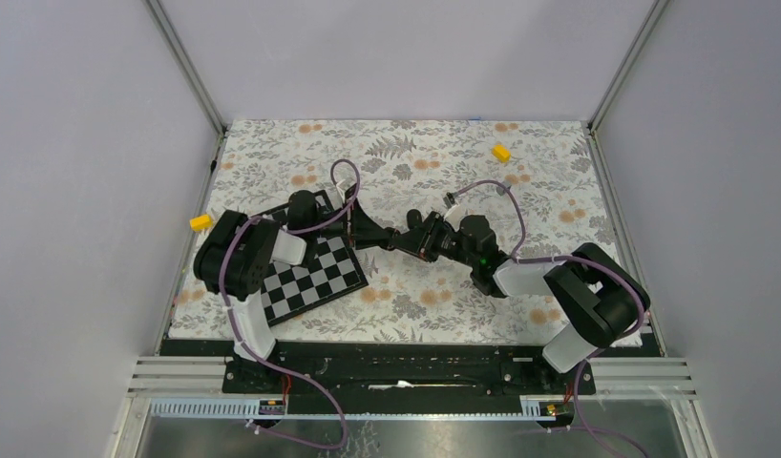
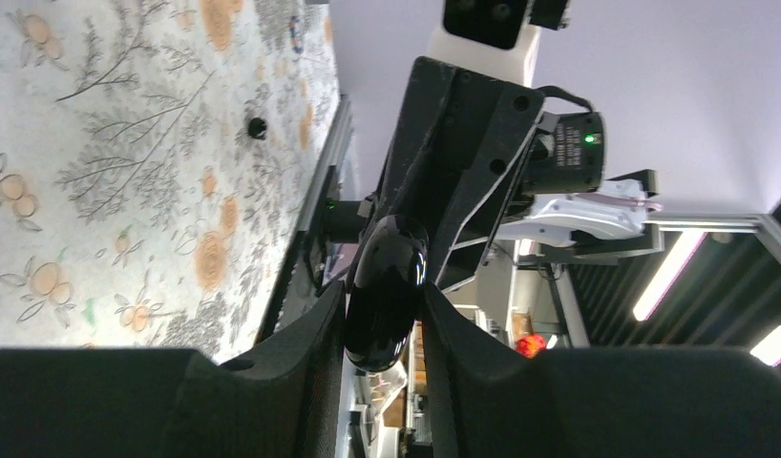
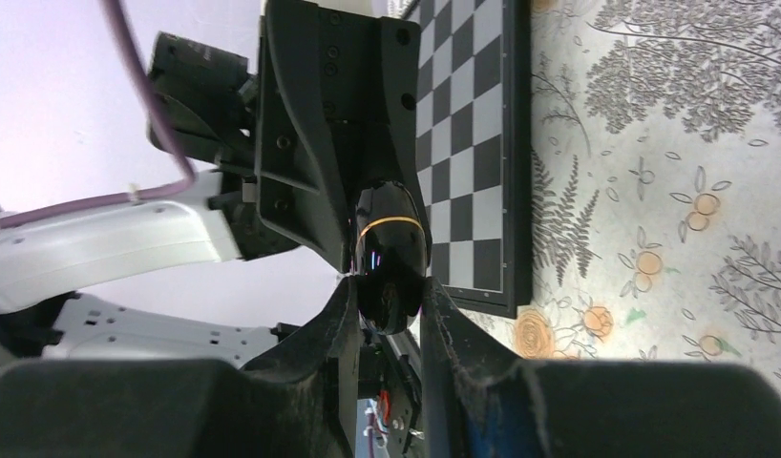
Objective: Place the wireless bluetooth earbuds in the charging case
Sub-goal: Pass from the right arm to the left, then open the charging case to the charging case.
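Note:
The charging case (image 2: pixel 387 286) is a glossy black pebble held above the cloth between both grippers. My left gripper (image 2: pixel 385 310) is shut on one end of it. My right gripper (image 3: pixel 389 301) is shut on the other end, where the case (image 3: pixel 389 248) shows a thin gold line across it. In the top view the left gripper (image 1: pixel 389 239) and right gripper (image 1: pixel 423 244) meet tip to tip at the table's middle, and the case is mostly hidden there. A tiny black round thing (image 2: pixel 257 126) lies on the cloth; I cannot tell whether it is an earbud. Orange spots show on the cloth.
A black-and-white checkered board (image 1: pixel 315 277) lies under the left arm and shows in the right wrist view (image 3: pixel 473 143). A yellow block (image 1: pixel 501 152) sits at the back right, another (image 1: pixel 200 221) at the left edge. The floral cloth (image 1: pixel 415 162) covers the table.

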### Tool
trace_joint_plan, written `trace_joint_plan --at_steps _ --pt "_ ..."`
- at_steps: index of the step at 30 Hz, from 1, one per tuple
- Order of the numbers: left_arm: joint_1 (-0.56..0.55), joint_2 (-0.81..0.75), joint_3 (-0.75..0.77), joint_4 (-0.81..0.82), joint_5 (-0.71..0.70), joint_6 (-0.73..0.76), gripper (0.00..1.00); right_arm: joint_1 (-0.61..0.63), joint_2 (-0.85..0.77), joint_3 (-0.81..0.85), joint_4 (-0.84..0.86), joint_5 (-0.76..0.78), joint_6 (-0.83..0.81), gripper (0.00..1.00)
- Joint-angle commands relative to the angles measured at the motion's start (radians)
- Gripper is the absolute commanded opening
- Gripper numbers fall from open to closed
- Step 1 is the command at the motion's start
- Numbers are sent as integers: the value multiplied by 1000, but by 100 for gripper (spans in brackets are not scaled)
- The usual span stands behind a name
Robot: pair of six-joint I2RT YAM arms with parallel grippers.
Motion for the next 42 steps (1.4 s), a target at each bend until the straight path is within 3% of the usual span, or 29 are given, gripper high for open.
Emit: trace_joint_plan --at_steps 1,3,6,9,11,25,42 --pt "-33 75 -4 561 52 -382 11 14 35 6 90 -35 18 13" --pt "-33 85 -8 567 43 -380 0 14 30 6 81 -35 13 14" --pt "-33 79 -10 566 37 -372 0 14 20 1 70 -30 8 17" --pt "-32 72 -8 564 39 -372 0 7 12 -4 64 -24 9 37" --pt "-31 66 -8 564 40 -374 0 -3 6 -11 67 -12 16 41" --pt "-13 48 -5 564 47 -379 0 -52 7 -95 175 -2 88 42" --pt "10 45 -10 562 45 -381 0 -69 -37 -122 155 -2 76 42"
